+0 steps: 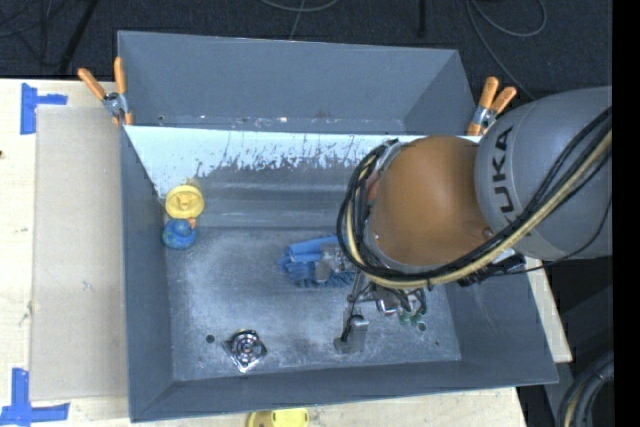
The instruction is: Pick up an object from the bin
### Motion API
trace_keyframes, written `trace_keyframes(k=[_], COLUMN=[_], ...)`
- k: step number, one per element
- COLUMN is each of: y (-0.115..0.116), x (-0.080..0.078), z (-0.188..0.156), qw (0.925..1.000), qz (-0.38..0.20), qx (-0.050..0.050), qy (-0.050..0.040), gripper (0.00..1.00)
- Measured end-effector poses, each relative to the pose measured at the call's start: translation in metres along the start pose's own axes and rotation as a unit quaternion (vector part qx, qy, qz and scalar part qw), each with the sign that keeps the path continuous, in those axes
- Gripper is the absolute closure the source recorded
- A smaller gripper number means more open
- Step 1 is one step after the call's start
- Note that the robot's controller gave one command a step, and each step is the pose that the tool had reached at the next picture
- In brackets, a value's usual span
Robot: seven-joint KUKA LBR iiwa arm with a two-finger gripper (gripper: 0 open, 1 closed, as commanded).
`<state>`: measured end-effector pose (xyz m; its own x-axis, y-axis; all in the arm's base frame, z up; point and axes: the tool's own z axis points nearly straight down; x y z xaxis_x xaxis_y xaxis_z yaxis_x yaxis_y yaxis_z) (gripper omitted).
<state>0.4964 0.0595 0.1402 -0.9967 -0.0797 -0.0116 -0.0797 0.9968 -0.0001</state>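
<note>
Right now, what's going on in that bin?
The arm comes in from the right, with its gripper down near the front right of the bin, next to a blue plastic thing in the middle. Whether it holds anything I cannot tell. A yellow-and-blue toy sits at the left, a small metal piece at the front left.

A blue, blocky plastic thing (303, 261) lies flat on the floor of the bin (300, 95), near its middle, just left of my pincer (352, 325).
</note>
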Motion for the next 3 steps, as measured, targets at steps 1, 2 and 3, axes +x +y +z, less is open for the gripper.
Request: trace_keyframes(k=[1, 2, 3], y=[0.002, 0.001, -0.010], x=[-0.023, -0.050, -0.062], z=[0.056, 0.068, 0.004], qw=[0.9991, 0.9997, 1.0000], qz=[0.041, 0.023, 0.003], qx=[0.000, 0.000, 0.000], qy=[0.0038, 0.0094, 0.0081], gripper=[0.00, 0.00, 0.00])
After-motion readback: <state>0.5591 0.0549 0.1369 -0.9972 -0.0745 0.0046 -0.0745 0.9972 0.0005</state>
